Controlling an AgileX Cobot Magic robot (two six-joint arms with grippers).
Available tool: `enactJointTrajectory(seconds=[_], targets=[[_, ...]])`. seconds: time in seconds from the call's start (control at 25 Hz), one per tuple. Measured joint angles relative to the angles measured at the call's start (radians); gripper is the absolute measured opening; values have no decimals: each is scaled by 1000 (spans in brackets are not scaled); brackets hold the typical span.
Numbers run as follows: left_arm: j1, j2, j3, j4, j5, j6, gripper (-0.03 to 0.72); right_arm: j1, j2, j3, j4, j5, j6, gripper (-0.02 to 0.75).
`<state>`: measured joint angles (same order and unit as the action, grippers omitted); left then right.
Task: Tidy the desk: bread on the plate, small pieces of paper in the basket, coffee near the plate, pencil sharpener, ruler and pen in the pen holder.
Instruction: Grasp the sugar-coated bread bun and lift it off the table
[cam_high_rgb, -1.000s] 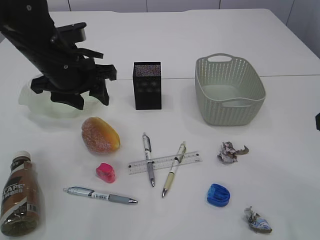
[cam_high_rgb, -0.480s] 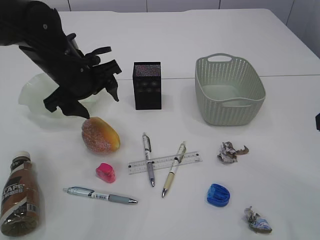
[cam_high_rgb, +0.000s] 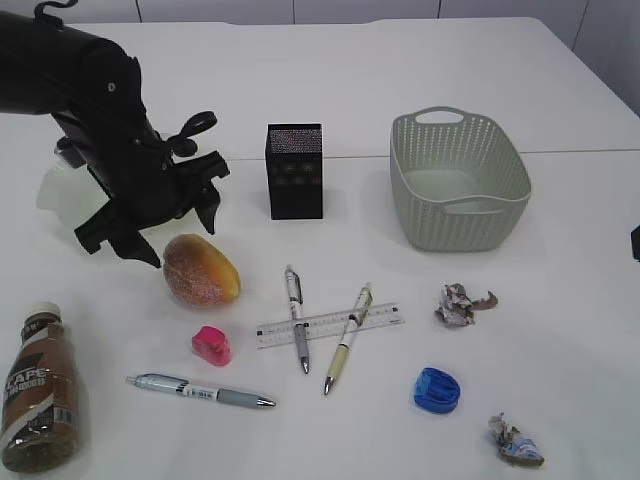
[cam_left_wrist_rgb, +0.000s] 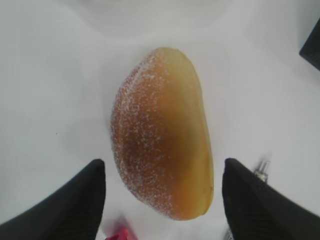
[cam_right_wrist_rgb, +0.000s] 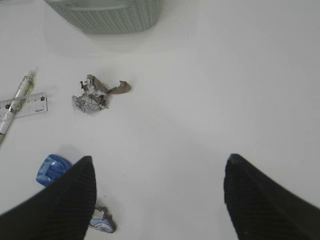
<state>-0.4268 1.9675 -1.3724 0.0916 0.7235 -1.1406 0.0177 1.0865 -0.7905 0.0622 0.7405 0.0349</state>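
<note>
A: Under the left gripper (cam_left_wrist_rgb: 162, 200), between its two spread fingers, lies the bread (cam_left_wrist_rgb: 162, 132) on the desk (cam_high_rgb: 420, 60); the fingers stand apart on either side and neither touches the crust.

B: And behind that gripper?

A: The plate (cam_high_rgb: 62, 188), mostly hidden by the arm; I think it holds nothing, though the view is poor. The pen holder (cam_high_rgb: 295, 171) stands off to its right.

B: The other arm?

A: The right gripper (cam_right_wrist_rgb: 160, 192) hangs with its fingers wide apart over bare desk. Ahead of it sits the basket (cam_right_wrist_rgb: 107, 15); ahead and to its left, a crumpled paper (cam_right_wrist_rgb: 91, 95); by its left finger, a blue sharpener (cam_right_wrist_rgb: 52, 169).
</note>
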Motion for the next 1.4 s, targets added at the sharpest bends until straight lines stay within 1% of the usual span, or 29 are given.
enactJointTrajectory(seconds=[1.0, 1.08, 1.16, 1.28, 1.4], targets=[[0, 95, -5, -18, -73, -6, 527, 0, 0, -2, 0, -4, 0, 584], [0, 97, -5, -18, -73, -6, 505, 0, 0, -2, 0, -4, 0, 584], [0, 97, -5, -18, -73, -6, 464, 0, 0, -2, 0, -4, 0, 584], [0, 97, -6, -18, -73, -6, 364, 0, 0, -2, 0, -4, 0, 584], [0, 97, -7, -18, -71, -6, 246, 0, 0, -2, 0, -4, 0, 584]])
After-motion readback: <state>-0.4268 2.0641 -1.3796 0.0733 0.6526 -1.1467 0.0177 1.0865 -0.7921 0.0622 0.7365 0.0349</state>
